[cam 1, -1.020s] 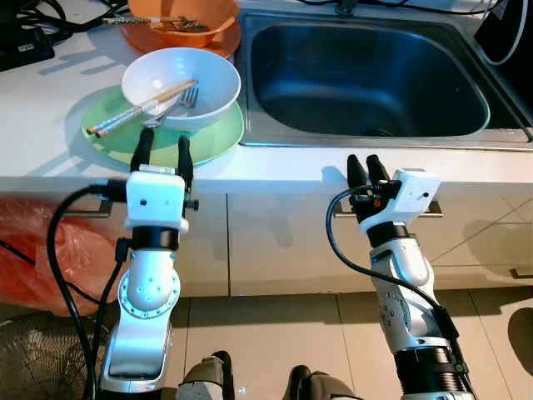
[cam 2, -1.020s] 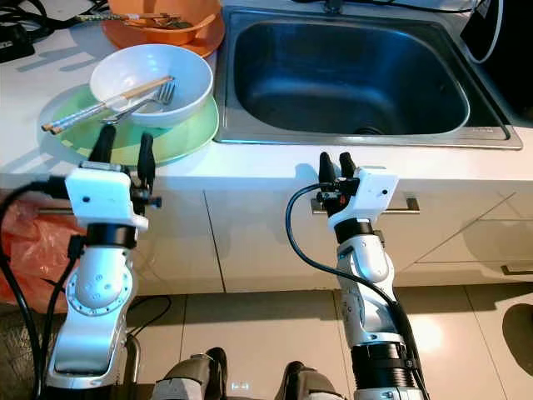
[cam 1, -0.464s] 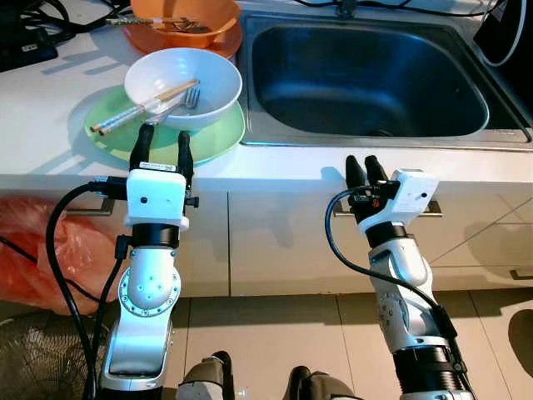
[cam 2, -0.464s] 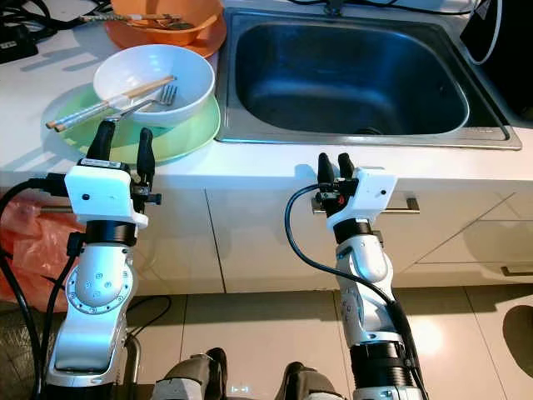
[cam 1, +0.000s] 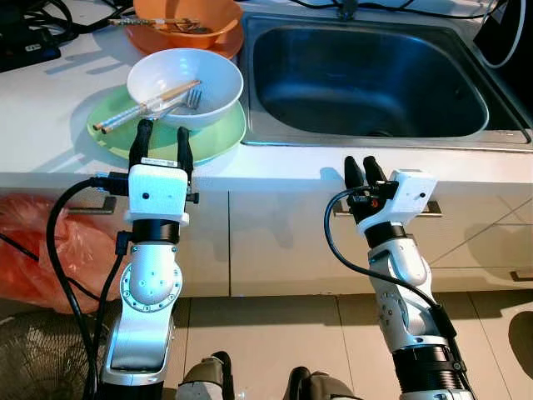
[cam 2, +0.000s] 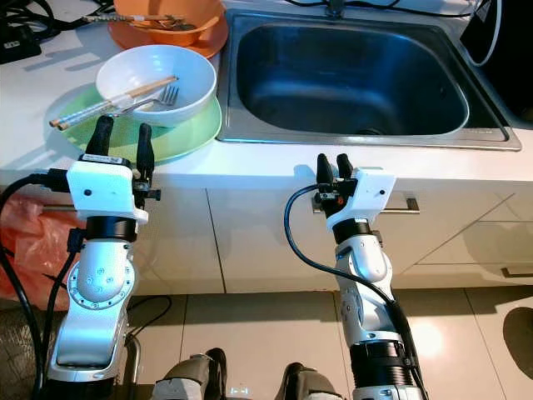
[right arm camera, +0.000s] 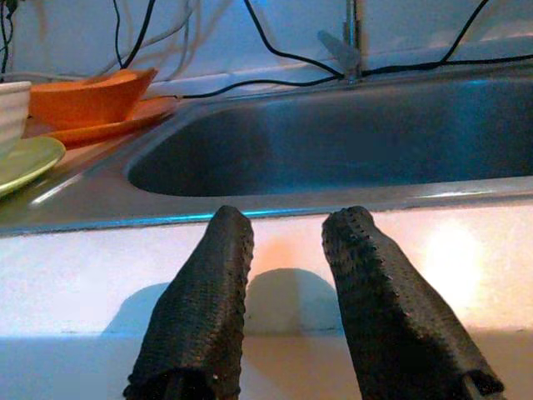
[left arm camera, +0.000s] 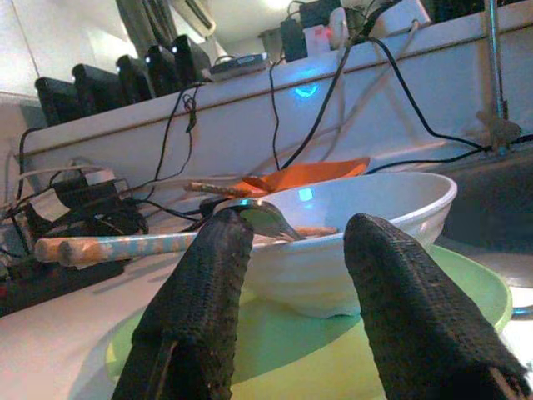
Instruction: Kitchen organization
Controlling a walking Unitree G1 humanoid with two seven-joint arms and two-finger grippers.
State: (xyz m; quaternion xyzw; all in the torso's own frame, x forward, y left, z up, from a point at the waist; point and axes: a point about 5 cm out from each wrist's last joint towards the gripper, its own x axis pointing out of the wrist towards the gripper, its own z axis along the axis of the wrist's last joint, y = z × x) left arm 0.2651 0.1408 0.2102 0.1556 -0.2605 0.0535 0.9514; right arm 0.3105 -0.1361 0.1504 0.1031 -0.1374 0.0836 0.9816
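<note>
Left end effector lined up on the dirty dishes at the bench edge

Left end effector (cam 1: 161, 141), fingers apart and empty, sits over the near rim of the green plate (cam 1: 212, 140); white bowl (cam 1: 214, 85) with chopsticks (cam 1: 146, 106) and fork (cam 1: 188, 100) sits on it, just left of the sink (cam 1: 366, 75). Right end effector (cam 1: 360, 171), fingers slightly apart, empty, at the bench (cam 1: 42, 125) front. To do this well: pinch the bowl rim clear of the utensils and lift level so they don't slide out.

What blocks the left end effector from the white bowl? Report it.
Nothing visible does. The left end effector, fingers open, points at the white bowl over the near rim of the green plate beneath it. Chopsticks and a fork lie in the bowl.
</note>
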